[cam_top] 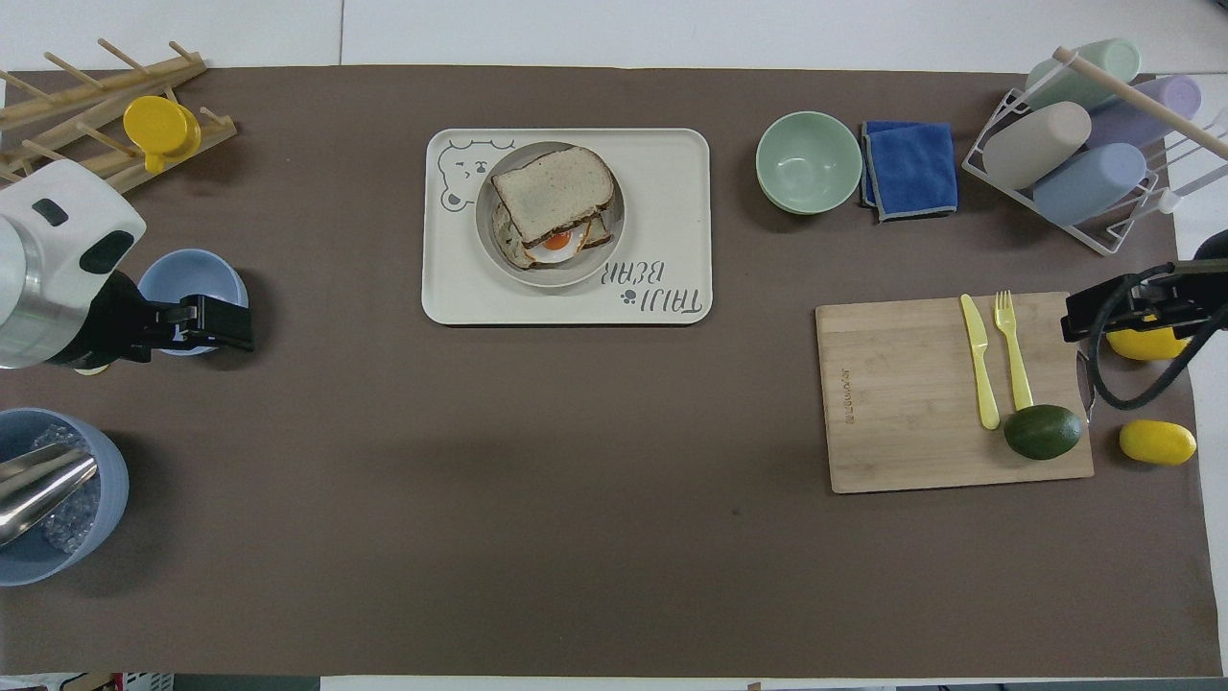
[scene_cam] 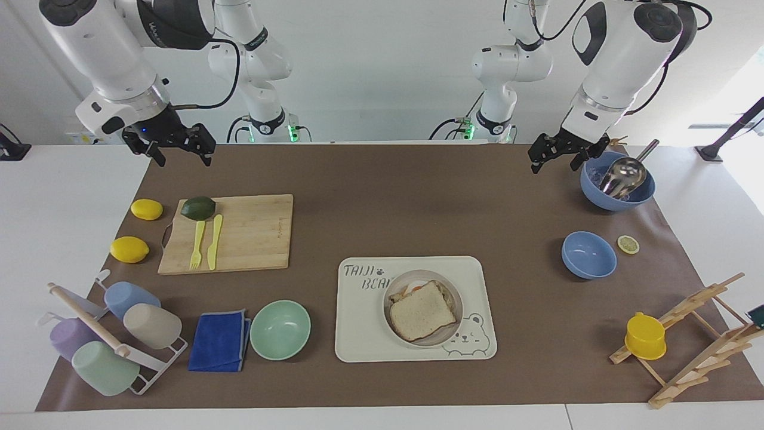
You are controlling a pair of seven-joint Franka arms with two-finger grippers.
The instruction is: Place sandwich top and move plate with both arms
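Observation:
The sandwich top, a pale bread slice with a brown crust, lies on the sandwich. A fried egg peeks out under it. The sandwich sits on the small round plate, which rests on the cream bear-printed tray. My left gripper hangs open and empty, high over the mat near the small blue bowl. My right gripper hangs open and empty above the mat's edge, over the cutting board's handle end.
A cutting board carries an avocado, a yellow fork and a knife, with two lemons beside it. A mint bowl, a blue cloth and a cup rack stand beside the tray. A small blue bowl, a lemon slice and a wooden rack are at the left arm's end.

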